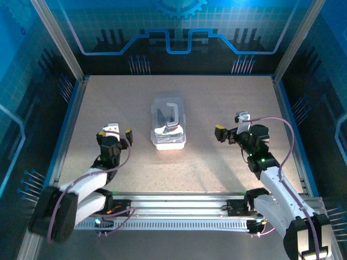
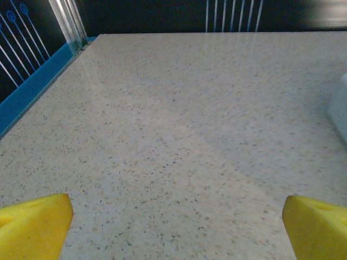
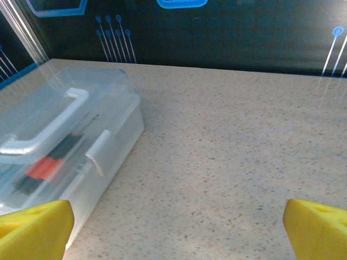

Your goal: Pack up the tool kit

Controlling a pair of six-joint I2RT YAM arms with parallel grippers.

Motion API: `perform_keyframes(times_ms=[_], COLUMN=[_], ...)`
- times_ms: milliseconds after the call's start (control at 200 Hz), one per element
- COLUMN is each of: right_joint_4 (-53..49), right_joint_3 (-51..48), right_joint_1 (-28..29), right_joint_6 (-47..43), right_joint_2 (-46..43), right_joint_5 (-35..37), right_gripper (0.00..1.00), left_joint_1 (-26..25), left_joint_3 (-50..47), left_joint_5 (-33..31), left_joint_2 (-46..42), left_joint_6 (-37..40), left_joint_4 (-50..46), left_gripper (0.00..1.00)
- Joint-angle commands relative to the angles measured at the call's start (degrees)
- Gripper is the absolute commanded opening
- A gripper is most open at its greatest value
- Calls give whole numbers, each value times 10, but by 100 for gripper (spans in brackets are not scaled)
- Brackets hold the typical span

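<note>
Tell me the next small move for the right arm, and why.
Probably ease the right gripper left toward the latch tab and press it flat. The lid looks down on the case with tools inside, the gripper is open and empty, and the tab seems to stick out.

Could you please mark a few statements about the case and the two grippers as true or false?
1. The clear plastic case lies on the table between the two arms. True.
2. The left gripper is shut on a screwdriver. False: it is open and holds nothing.
3. The case's lid is down, with the handle on top. True.
4. The right gripper grips the handle. False: it is open and stands apart from the case, to the case's right.
5. A red item shows through the case's clear plastic. True.
</note>
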Motion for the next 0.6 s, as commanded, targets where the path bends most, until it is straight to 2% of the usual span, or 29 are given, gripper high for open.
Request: perform_keyframes(times_ms=[0, 60, 115, 155, 185, 240, 340, 485, 595], right_joint_4=[82, 129, 168, 188, 191, 192, 245, 412, 623], right_joint_3=[-52, -88, -112, -121, -124, -126, -141, -167, -197], right_joint_1=[4, 3, 3, 3, 3, 2, -8, -31, -35], right_joint_6=[-49, -44, -37, -41, -46, -58, -70, -98, -102], right_joint_2=[-11, -19, -21, -19, -16, -9, 26, 160, 298], right_joint_5=[45, 66, 78, 82, 84, 96, 110, 104, 101], right_gripper=[100, 100, 100, 100, 100, 100, 100, 100, 100], left_joint_1=[25, 43, 66, 72, 73, 77, 87, 88, 87], left_joint_3=[-22, -10, 16, 36, 56, 84, 113, 110, 112], left_joint_5=[11, 30, 84, 125, 123, 132, 162, 167, 170], left_joint_2=[116, 177, 231, 252, 260, 238, 240, 245, 243], left_joint_6=[27, 0, -2, -3, 3, -8, -8, -6, -4], left_joint_4=[281, 317, 330, 298, 278, 182, 135, 149, 145], left_gripper=[99, 99, 99, 99, 99, 99, 99, 99, 99])
